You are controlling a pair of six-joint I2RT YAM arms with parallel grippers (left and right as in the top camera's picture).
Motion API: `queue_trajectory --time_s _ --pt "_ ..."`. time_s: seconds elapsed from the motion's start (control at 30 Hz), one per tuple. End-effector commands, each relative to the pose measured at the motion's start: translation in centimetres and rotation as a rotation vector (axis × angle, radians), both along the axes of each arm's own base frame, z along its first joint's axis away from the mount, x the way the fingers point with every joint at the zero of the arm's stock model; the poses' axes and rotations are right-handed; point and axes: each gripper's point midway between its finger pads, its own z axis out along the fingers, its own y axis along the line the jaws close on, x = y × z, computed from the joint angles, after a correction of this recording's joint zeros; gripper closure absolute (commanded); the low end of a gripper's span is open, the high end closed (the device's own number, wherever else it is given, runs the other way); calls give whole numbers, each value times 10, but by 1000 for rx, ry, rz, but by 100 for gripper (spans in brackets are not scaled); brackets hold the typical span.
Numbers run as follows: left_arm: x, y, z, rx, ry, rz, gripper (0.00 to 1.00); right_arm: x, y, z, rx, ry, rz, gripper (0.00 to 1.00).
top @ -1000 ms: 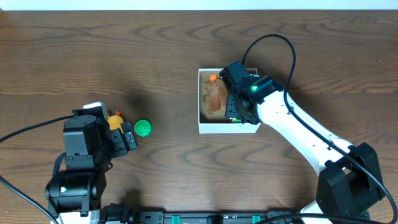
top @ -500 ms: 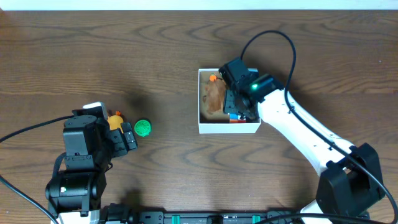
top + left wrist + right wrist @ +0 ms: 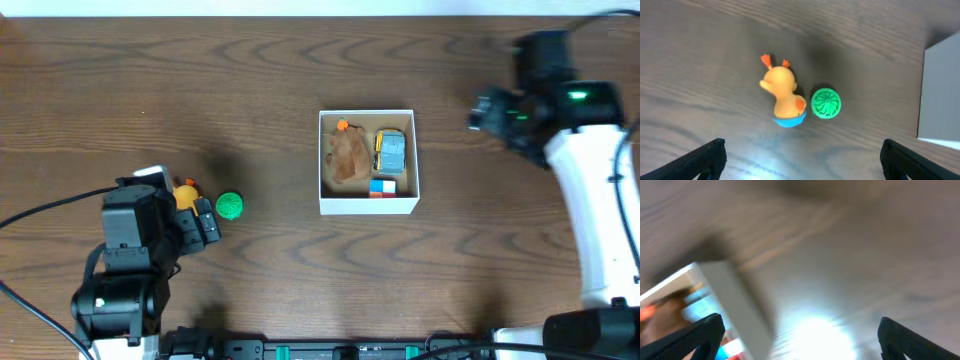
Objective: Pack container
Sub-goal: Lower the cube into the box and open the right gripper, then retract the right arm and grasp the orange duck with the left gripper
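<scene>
Dark wood-grain table carries the small square white-walled container at its middle. Inside lie a crumpled brown lump, a yellow-and-grey toy car, a red-and-blue block and a small orange piece. Well to the left, outside it, a yellow rubber duck and a green ridged round toy sit just beside each other. Packing looks mostly done, with those two left. The left gripper hangs over the duck, jaws wide apart and empty. The right gripper is right of the container, jaws likewise apart, holding nothing.
</scene>
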Motion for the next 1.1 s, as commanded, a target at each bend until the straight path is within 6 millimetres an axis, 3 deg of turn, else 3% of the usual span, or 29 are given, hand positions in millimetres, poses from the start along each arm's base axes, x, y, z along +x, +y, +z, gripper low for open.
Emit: queue_trajectory --time_s 0.0,0.13,0.33,0.53,0.67,0.77,0.9,1.07 --pt "13 13 28 15 -24 100 2 -11 -30 0 -32 38 34 1" --pt "34 14 23 -1 63 123 2 -24 -55 -14 -35 92 -5 1" --pt "58 15 -18 -3 221 133 2 -42 -68 -26 -21 153 -21 1" --pt "70 15 -50 1 319 133 2 -54 -65 13 -62 36 18 1" --pt "72 19 -64 0 365 145 2 -78 -59 46 -89 -61 29 1" --pt "72 25 -74 -18 394 192 2 -95 -54 56 -100 -109 50 1" --pt "69 33 -90 -44 445 266 2 -113 -49 47 -102 -124 56 1" --pt "66 34 -111 -43 522 272 2 -120 -47 14 -86 -64 58 1"
